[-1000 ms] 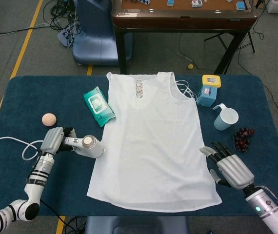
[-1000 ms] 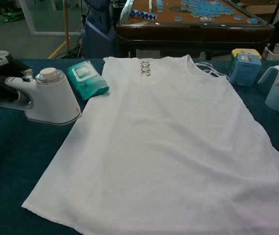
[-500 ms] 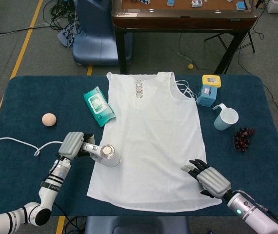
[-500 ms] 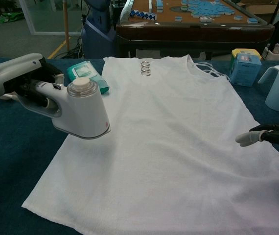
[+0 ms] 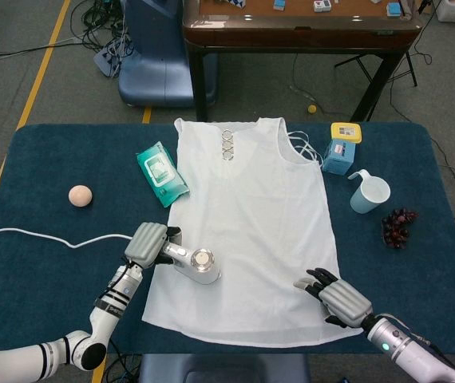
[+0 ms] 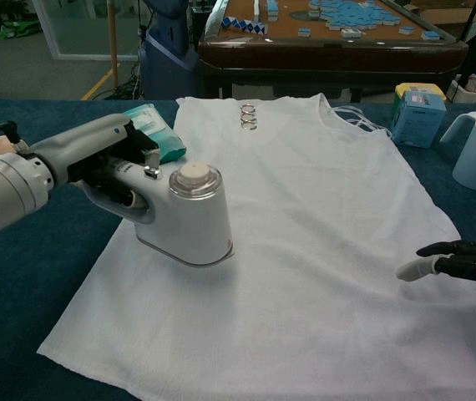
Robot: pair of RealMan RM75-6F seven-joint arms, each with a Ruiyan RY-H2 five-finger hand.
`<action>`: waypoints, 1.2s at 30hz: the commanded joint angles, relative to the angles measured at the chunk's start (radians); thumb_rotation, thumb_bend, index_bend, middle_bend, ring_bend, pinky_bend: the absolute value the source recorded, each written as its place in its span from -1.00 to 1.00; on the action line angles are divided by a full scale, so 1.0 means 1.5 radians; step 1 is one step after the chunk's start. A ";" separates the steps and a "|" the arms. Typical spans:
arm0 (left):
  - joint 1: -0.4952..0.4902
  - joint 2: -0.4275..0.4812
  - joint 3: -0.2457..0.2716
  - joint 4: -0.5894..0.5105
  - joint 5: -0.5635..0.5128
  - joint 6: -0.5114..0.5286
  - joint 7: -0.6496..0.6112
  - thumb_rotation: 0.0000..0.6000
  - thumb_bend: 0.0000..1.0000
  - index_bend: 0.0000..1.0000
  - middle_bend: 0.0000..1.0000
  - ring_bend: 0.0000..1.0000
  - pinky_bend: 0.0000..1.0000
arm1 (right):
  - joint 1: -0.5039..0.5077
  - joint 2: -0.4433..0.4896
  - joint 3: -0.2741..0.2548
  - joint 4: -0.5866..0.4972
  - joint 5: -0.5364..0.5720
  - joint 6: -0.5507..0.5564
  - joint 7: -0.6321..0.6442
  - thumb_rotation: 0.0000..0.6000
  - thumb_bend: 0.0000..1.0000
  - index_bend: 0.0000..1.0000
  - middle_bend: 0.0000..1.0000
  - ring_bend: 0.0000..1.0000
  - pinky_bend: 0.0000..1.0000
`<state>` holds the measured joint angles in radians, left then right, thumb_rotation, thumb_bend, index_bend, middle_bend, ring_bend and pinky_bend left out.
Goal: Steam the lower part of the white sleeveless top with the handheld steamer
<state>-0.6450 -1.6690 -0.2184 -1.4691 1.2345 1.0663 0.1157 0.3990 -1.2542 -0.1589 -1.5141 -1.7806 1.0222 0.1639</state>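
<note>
Left robot hand (image 5: 148, 243) grips the handheld steamer (image 6: 189, 217) over the white top's (image 5: 247, 231) lower left; right robot hand (image 5: 333, 297), fingers spread, moves low over its lower right; steaming looks barely begun

Grey-shelled hands (image 5: 146, 244) — black fingers, pale tips — on white, black-banded forearms (image 5: 112, 299).

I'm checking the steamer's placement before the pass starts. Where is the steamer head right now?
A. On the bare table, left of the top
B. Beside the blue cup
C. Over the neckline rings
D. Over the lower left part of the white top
D: the left robot hand holds the steamer with its head over the lower left part of the white top, inside the left edge.
</note>
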 commanded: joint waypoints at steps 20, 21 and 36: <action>-0.044 -0.059 -0.011 0.040 -0.032 -0.029 0.031 1.00 -0.54 0.77 0.55 0.29 0.26 | 0.023 -0.044 -0.021 0.055 0.019 -0.009 0.049 1.00 1.00 -0.72 -0.62 -0.92 -0.93; -0.045 -0.062 -0.009 0.042 -0.030 -0.030 0.033 1.00 -0.54 0.77 0.55 0.29 0.26 | 0.023 -0.045 -0.022 0.055 0.019 -0.009 0.050 1.00 1.00 -0.72 -0.62 -0.92 -0.93; -0.074 -0.125 -0.005 0.090 -0.022 -0.048 0.037 1.00 -0.54 0.77 0.55 0.29 0.26 | 0.026 -0.057 -0.031 0.071 0.023 0.006 0.079 1.00 1.00 -0.73 -0.61 -0.83 -0.68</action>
<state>-0.7524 -1.8515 -0.2224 -1.3412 1.2042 0.9970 0.1734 0.4381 -1.3389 -0.2047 -1.4096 -1.7458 1.0295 0.2808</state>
